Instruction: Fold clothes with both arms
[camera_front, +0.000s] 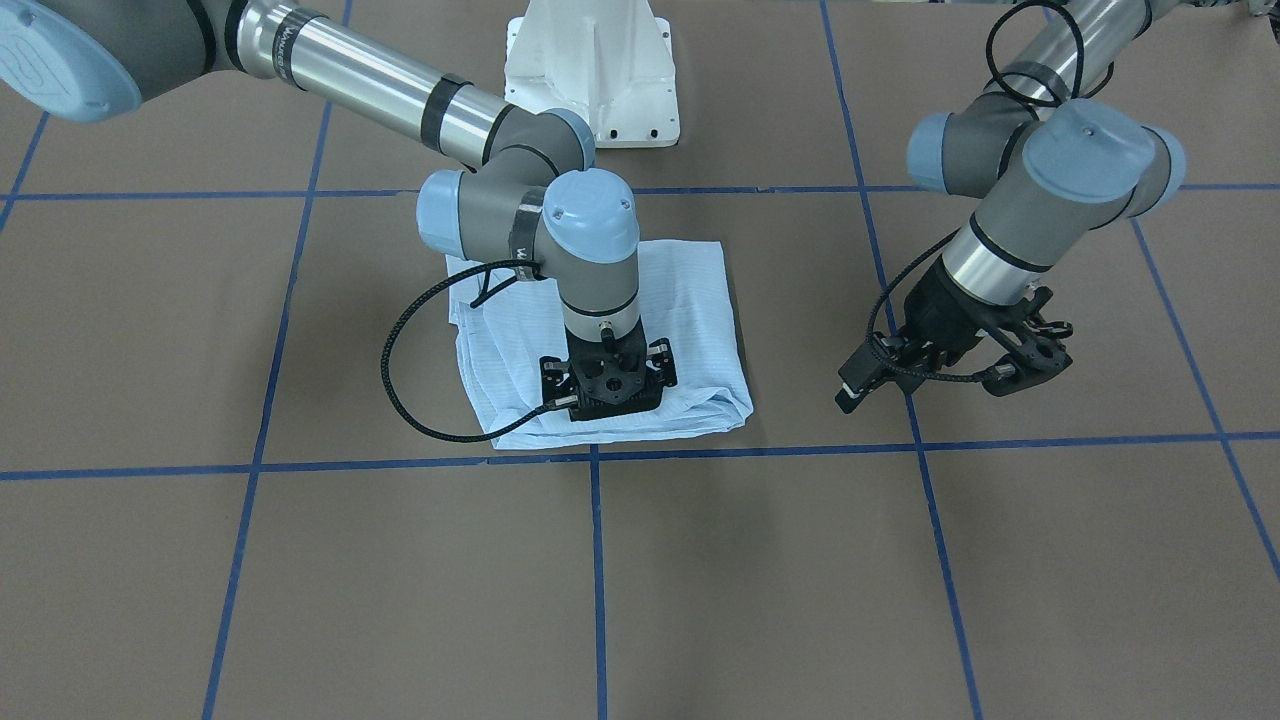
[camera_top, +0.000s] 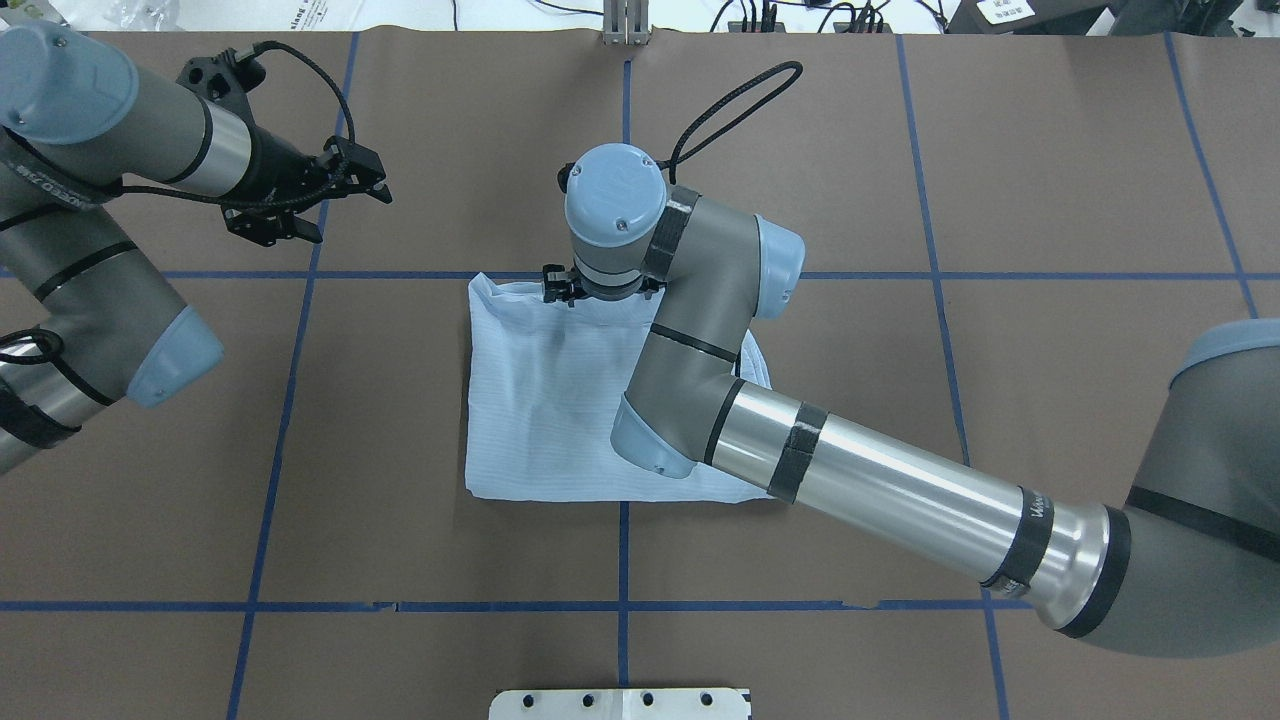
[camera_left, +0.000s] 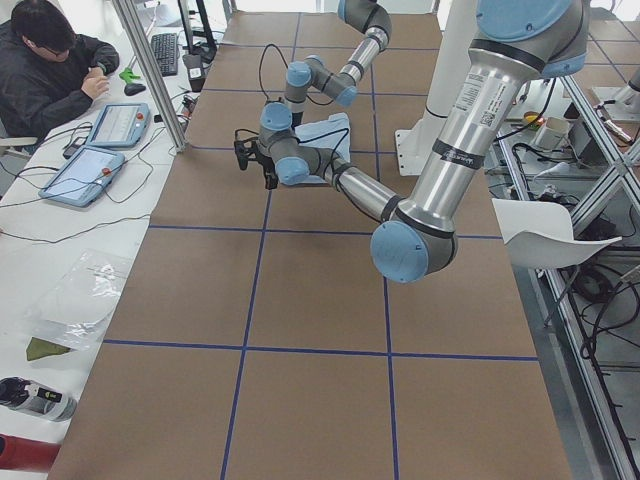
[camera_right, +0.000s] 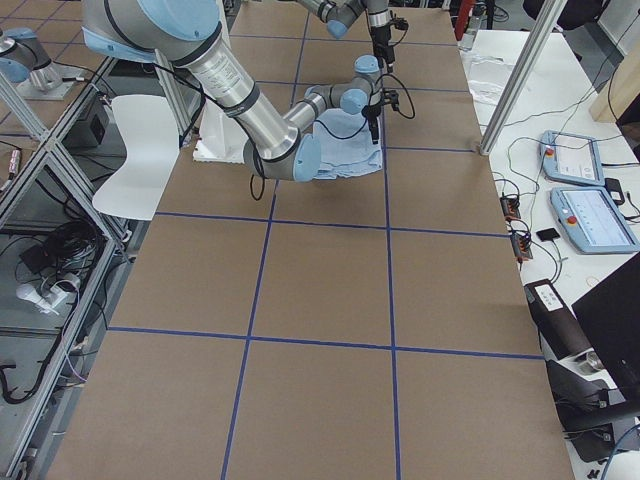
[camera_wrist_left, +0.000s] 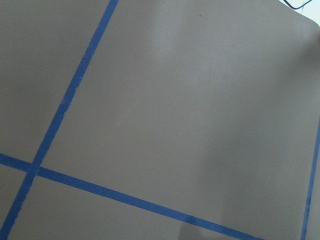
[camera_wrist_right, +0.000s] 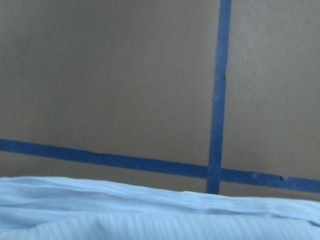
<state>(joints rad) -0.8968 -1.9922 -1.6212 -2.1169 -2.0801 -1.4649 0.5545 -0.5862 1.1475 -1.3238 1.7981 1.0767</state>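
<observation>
Fingers (camera_top: 365, 178) of the left gripper (camera_top: 335, 205) are spread wide and hold nothing above bare table (camera_top: 1000, 150), upper left of the overhead view. The right gripper (camera_front: 608, 390) points down onto the folded shirt (camera_top: 540, 400) at centre, and it is wide open and holds nothing. Thin, light and limp, the shirt probably needs pinching at an edge or corner so its layers don't slide.
</observation>
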